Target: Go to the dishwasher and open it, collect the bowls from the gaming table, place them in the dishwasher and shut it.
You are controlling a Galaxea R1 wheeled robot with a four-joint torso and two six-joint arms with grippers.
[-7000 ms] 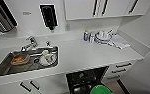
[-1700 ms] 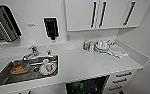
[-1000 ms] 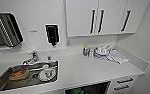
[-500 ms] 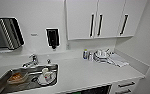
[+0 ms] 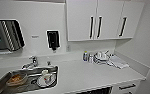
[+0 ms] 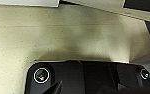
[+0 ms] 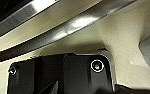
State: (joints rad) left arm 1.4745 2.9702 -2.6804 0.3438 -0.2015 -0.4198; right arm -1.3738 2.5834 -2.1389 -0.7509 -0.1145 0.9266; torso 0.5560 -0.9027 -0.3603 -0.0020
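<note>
- Head view faces a white counter point(image 5: 91, 75) running along a white wall, with a corner at the far right.
- Steel sink point(image 5: 1, 83) sunk into the counter at near left; faucet point(image 5: 32, 62) standing behind it.
- In the sink: a bowl-like dish with brownish contents point(image 5: 16, 80) at left, a white plate with small items point(image 5: 44, 80) just to its right.
- On the wall above the sink: a steel towel dispenser point(image 5: 7, 35) at far left, a black soap dispenser point(image 5: 53, 40) to its right.
- Upper white cupboards point(image 5: 103, 20) with black vertical handles at top right.
- On the counter below the cupboards: a small blue bottle with a light top point(image 5: 85, 56), a cluster of white dishes point(image 5: 101, 57) just beside it, a folded cloth point(image 5: 118, 62) to the right.
- Dishwasher point(image 5: 97, 90): a dark opening under the counter edge at the near side, right of the sink; a white drawer front with a black handle point(image 5: 127, 87) to its right.
- Left wrist view: speckled cream floor point(image 6: 53, 37) beyond the robot's dark plate.
- Right wrist view: a brushed steel strip point(image 7: 66, 25) crossing at a slant above the same speckled floor; cannot tell what it belongs to.
- State of the left tool and of the right tool: cannot tell.
</note>
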